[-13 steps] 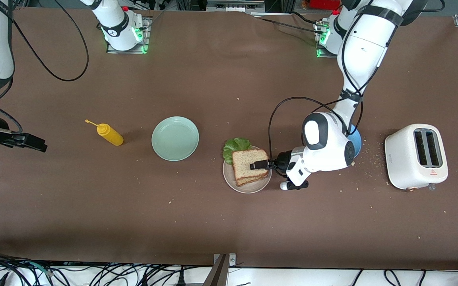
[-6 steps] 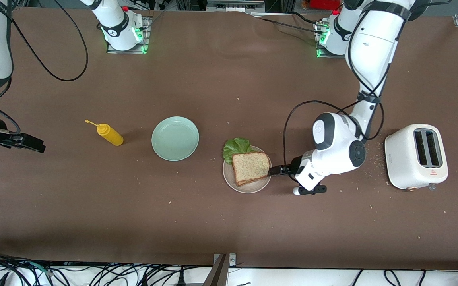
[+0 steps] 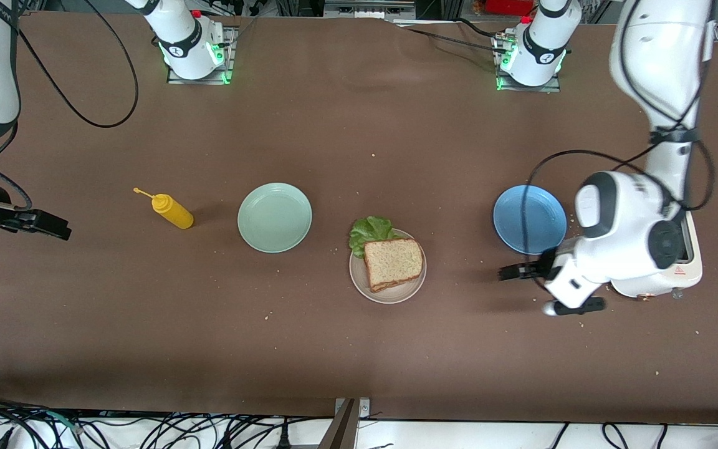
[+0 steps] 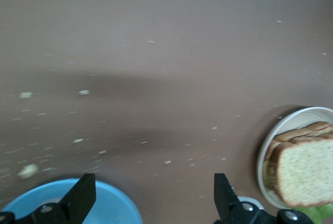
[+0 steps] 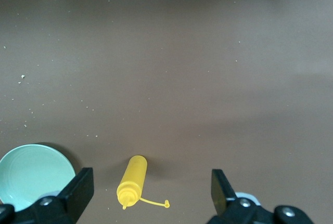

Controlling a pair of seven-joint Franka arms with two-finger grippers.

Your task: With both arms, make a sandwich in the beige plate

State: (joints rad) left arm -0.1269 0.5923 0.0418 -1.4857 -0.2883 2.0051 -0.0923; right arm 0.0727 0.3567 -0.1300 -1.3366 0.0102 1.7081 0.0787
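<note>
The sandwich (image 3: 394,264) sits done on the beige plate (image 3: 359,279). The best move now looks like pulling away without bumping the plate. The left end effector (image 3: 508,273) is over the counter (image 3: 334,349), near the blue plate (image 3: 529,218), spread wide and empty. The right end effector (image 3: 63,230) waits well apart from the sandwich, also spread and empty.

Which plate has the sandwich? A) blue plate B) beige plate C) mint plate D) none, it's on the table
B: the sandwich sits on the beige plate, lettuce poking out at one edge; the mint plate and blue plate hold nothing.
</note>
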